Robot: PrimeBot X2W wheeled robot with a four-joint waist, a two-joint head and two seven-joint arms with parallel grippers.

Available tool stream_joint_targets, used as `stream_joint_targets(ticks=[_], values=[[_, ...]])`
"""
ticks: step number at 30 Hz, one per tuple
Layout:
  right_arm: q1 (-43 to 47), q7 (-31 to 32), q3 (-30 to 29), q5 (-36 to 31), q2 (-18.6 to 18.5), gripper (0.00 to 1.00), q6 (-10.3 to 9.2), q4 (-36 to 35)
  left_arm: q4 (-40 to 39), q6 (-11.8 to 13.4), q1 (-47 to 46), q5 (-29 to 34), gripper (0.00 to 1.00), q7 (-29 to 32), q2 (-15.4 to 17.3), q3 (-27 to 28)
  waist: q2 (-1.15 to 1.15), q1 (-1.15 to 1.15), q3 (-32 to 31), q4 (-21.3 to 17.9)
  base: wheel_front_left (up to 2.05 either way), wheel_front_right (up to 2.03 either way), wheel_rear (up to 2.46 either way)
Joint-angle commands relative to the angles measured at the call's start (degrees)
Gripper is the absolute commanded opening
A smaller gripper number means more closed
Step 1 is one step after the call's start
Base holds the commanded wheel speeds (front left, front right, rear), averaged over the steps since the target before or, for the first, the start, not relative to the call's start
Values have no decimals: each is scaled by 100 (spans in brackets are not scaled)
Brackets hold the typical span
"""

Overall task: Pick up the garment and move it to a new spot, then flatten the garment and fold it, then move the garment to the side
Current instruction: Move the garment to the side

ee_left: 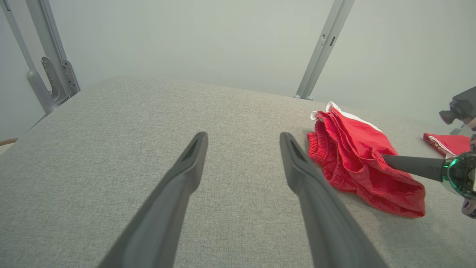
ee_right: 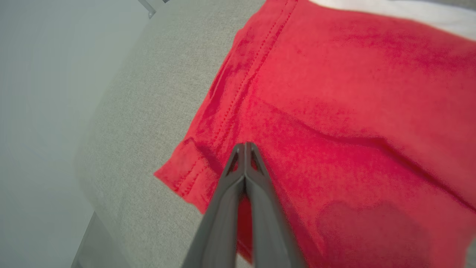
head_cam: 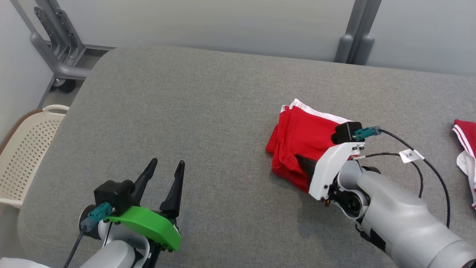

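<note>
A red garment (head_cam: pixel 301 137) with a white edge lies folded on the right half of the grey padded table (head_cam: pixel 186 111); it is also in the left wrist view (ee_left: pixel 357 156) and the right wrist view (ee_right: pixel 334 93). My right gripper (head_cam: pixel 299 160) is shut, and its fingers lie on the garment's near corner (ee_right: pixel 245 145) with no cloth visible between the tips. From the left wrist, one right finger (ee_left: pixel 386 160) disappears behind a red fold. My left gripper (head_cam: pixel 167 163) is open and holds nothing, raised over the bare table (ee_left: pixel 242 137) well left of the garment.
A second red-and-white garment (head_cam: pixel 466 149) lies at the table's right edge (ee_left: pixel 448 143). A beige perforated basket (head_cam: pixel 26 156) stands on the floor off the table's left side. Grey metal frame posts (head_cam: pixel 55 48) rise behind the table. Black cables trail from my right wrist.
</note>
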Motion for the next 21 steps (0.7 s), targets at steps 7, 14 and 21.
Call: stream_joint_targets(ticks=[7, 14, 21], values=[[170, 67, 402, 18, 243, 0, 2, -371, 47, -30, -52, -9, 100, -20, -42, 36, 0, 0, 15, -88, 0, 0, 0], [118, -41, 493, 69, 108, 0, 2, -645, 62, 10, 20, -12, 100, -25, -31, 36, 0, 0, -46, -172, 0, 0, 0], [76, -227, 515, -17, -166, 16, 2, -897, 44, 26, 83, -42, 100, -17, 8, 40, 0, 0, -148, -331, 0, 0, 0]])
